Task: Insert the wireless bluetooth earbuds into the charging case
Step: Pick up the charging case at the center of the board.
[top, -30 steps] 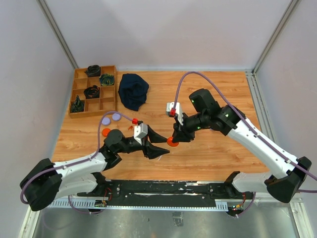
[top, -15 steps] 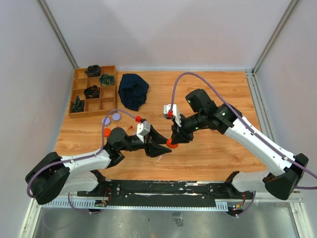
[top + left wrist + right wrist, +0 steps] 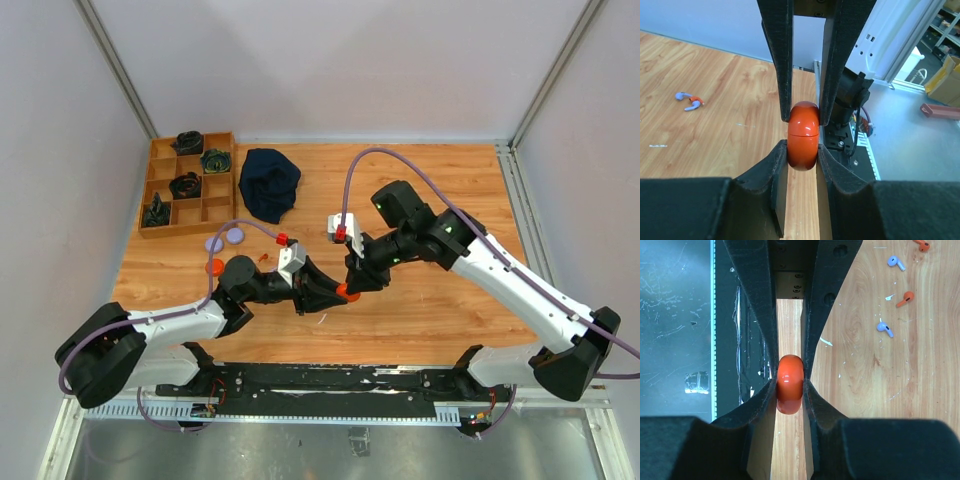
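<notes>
The wooden surface (image 3: 440, 190) carries a divided tray (image 3: 220, 212) far left, a dark blue cloth (image 3: 268, 183) beside it, two lavender discs (image 3: 234, 236), an orange disc (image 3: 215, 266), and seemingly four tiny orange and lavender earbuds (image 3: 885, 328).

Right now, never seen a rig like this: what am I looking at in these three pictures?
You're looking at two robot arms bolted to a wooden table, each ending in a two-finger gripper. The wide picture looks down from above and behind the arms. The other two come from a camera on each wrist, looking along that arm's own fingers.

The left gripper and right gripper meet mid-table. Both are clamped on one round orange case, held edge-on.

On the table lie loose earbuds in lavender and orange, small round discs, a dark blue cloth, and a wooden compartment tray holding dark coiled items.
</notes>
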Robot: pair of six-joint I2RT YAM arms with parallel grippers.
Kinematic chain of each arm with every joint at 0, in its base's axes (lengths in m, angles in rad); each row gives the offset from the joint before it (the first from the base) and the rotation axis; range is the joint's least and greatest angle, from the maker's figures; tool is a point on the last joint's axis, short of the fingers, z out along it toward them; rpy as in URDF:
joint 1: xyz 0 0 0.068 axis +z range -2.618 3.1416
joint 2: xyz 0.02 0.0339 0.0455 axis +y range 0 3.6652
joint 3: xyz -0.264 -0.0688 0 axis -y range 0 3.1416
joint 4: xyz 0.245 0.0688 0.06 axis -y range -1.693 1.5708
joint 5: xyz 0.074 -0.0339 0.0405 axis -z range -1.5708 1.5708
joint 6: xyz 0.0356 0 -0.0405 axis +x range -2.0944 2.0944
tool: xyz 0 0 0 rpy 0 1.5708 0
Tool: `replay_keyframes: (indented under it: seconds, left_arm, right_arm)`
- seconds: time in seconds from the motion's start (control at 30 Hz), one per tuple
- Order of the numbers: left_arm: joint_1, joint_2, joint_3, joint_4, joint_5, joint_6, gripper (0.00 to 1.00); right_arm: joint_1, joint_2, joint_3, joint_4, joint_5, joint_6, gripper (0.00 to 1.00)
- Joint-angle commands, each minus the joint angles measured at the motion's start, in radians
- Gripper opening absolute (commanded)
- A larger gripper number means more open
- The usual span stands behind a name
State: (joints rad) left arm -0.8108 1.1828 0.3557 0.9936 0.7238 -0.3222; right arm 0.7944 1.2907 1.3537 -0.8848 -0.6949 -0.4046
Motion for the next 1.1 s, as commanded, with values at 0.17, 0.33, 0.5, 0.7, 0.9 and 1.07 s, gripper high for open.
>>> replay_keyframes:
  seconds: [0.17,0.33,0.5,0.7,0.9,1.07]
  left_arm:
    - [0.001,-0.044,-0.060,0.200,-0.055,0.017,0.00]
    - [0.001,-0.080,-0.137,0.324,-0.159,0.022,0.00]
    - [0.001,-0.114,-0.198,0.409,-0.265,0.017,0.00]
    - [0.001,-0.112,-0.264,0.584,-0.346,-0.001,0.00]
    - [0.001,-0.066,-0.276,0.691,-0.358,-0.025,0.00]
    - [0.001,-0.018,-0.271,0.765,-0.358,-0.035,0.00]
  right_arm:
    - [0.022,-0.059,0.032,0.047,0.090,0.004,0.31]
    - [0.020,-0.118,-0.014,0.122,0.138,0.029,0.39]
    - [0.021,-0.173,-0.068,0.224,0.155,0.055,0.41]
    - [0.021,-0.203,-0.150,0.375,0.099,0.090,0.47]
    - [0.021,-0.220,-0.209,0.540,0.038,0.134,0.53]
    - [0.024,-0.206,-0.213,0.583,-0.013,0.148,0.56]
